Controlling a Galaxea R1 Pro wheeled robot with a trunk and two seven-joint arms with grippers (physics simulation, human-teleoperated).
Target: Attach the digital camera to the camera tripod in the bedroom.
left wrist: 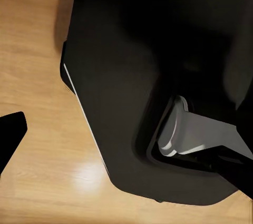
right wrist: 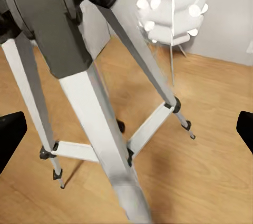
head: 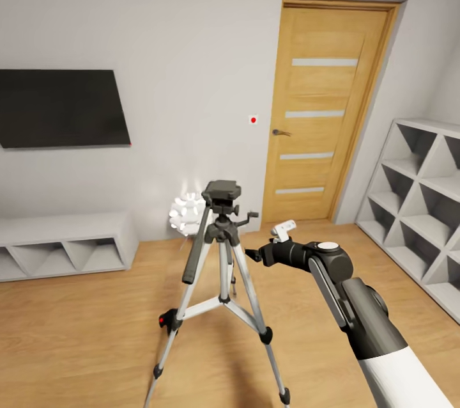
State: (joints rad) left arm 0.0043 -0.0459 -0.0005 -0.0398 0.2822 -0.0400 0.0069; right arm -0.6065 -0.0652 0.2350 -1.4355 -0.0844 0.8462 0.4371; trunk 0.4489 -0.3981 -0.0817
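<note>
Right gripper (head: 255,257) reaches toward the camera tripod (head: 220,267), fingers spread wide and empty, apparently lining up on its legs just beside it. Beyond stand a white lamp (head: 185,213), then the wooden door (head: 326,114) of the bedroom

The tripod (head: 220,280) has smooth silver metal legs with matt black, plastic-looking joints and head. The floor (head: 89,325) is light wood planking with a faint sheen; the door (head: 322,114) is grained wood.
</note>
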